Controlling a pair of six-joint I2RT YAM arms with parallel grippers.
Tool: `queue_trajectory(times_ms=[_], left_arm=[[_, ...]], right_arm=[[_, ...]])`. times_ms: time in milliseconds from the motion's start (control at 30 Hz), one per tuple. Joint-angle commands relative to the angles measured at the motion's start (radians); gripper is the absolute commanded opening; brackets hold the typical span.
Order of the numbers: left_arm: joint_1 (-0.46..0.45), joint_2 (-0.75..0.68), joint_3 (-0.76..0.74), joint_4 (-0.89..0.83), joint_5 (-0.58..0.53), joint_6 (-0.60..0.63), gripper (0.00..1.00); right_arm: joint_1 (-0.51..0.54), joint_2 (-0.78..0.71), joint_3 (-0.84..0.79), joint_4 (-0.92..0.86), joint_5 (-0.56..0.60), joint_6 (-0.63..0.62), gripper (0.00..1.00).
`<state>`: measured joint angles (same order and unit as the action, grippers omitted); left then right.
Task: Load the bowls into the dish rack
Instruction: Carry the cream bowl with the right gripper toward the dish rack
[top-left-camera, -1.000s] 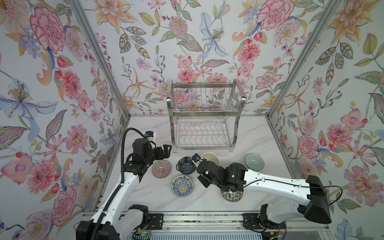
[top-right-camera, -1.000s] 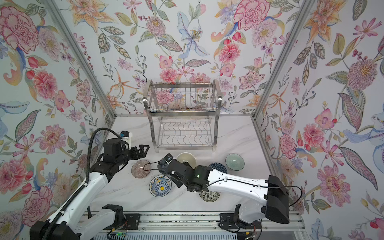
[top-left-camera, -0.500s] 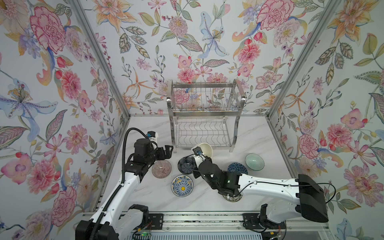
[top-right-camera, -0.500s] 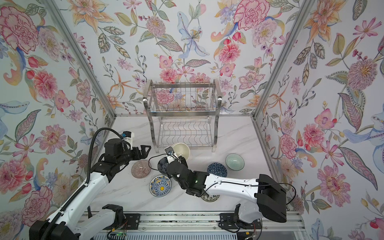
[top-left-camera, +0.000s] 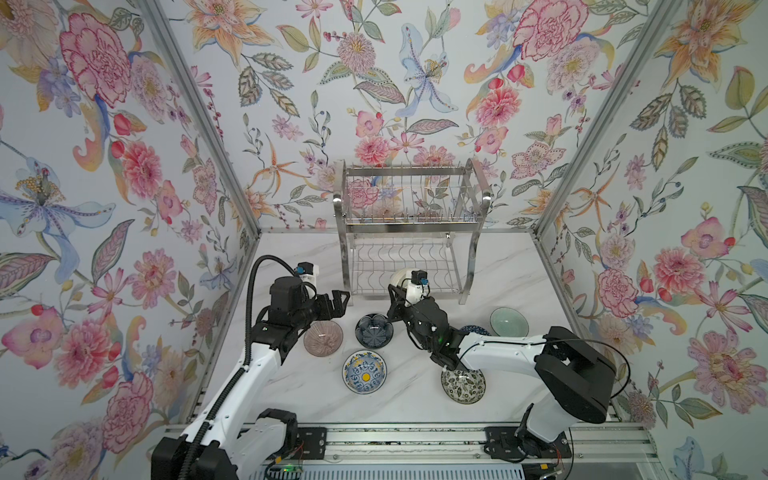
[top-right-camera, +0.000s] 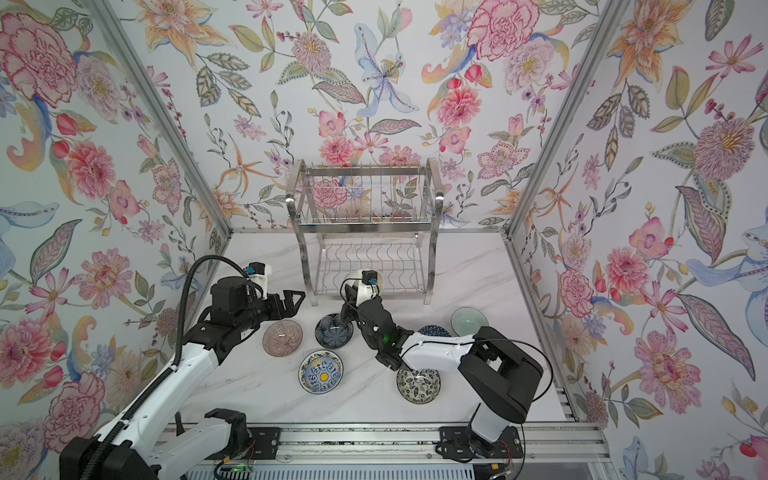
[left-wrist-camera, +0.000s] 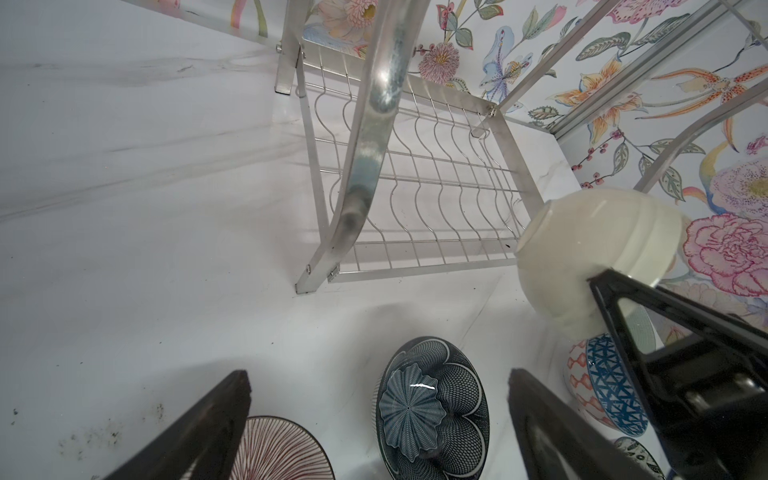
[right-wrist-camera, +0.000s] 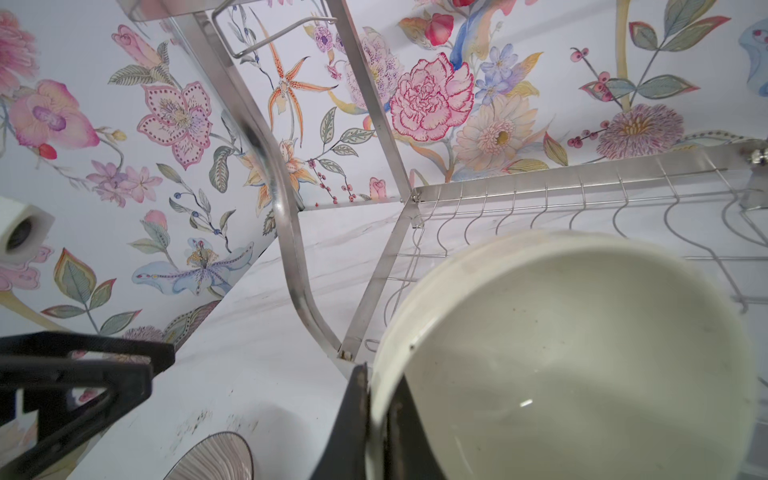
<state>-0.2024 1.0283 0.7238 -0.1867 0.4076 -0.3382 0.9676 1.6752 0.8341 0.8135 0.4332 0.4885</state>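
Plain cream ceramic bowl (top-left-camera: 400, 276) held at the front of the shiny two-tier steel wire dish rack (top-left-camera: 409, 227).
The right gripper (right-wrist-camera: 376, 376) is clenched on its rim, the bowl tilted in the air by the wavy lower shelf (top-left-camera: 405, 259); the left gripper (top-left-camera: 340, 300) hangs released and empty. That thin rim pinch may slip, or the bowl may clip the front bar (left-wrist-camera: 415, 271) and shove the rack.
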Motion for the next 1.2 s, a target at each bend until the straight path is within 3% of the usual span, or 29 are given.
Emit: queue_trajectory(times_ms=[0,400,800,1167], left_arm=[[-0.008,-0.006,0.006,-0.003,-0.008,0.007,0.99],[-0.009,0.019,0.022,-0.017,-0.045,0.017,0.99],[-0.009,0.029,0.015,-0.023,-0.061,0.041,0.99],[-0.009,0.020,-0.007,-0.010,-0.058,0.067,0.99]], right_arm=[[-0.041,0.054,0.067,0.227,-0.062,0.139,0.09],[-0.192,0.275,0.273,0.325,-0.295,0.360,0.10],[-0.300,0.449,0.493,0.260,-0.521,0.521,0.10],[-0.391,0.586,0.729,0.137,-0.837,0.618,0.09]])
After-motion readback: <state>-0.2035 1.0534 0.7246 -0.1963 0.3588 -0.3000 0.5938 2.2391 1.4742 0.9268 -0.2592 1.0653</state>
